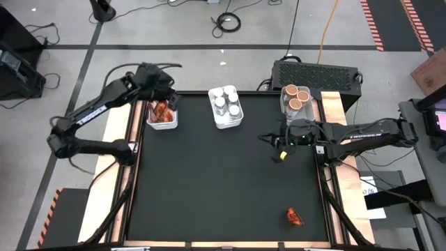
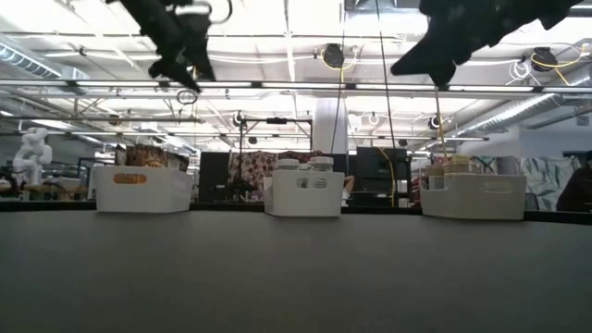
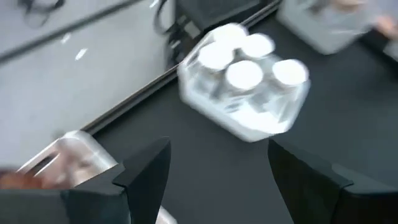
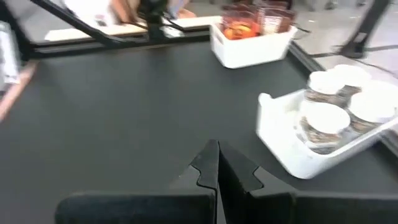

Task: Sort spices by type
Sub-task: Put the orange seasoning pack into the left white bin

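Sachets (image 1: pixel 162 111) in bin (image 1: pixel 171 124) under spread left fingers (image 3: pixel 149 171); nothing held

A: Table (image 1: pixel 230 188)?
B: Black mat, copper strips down both sides.
A: What's on it?
B: 3 white bins along the far edge. Left bin (image 1: pixel 162 120) w/ sachets, mid bin (image 1: pixel 226 120) w/ jars, right bin (image 1: pixel 301 110) w/ tubs.
A: Anything loose?
B: 1 sachet (image 1: pixel 295 217), near the front right, well apart from the bins.

Dark jointed arms (white lettering), wedge-shaped fingers.
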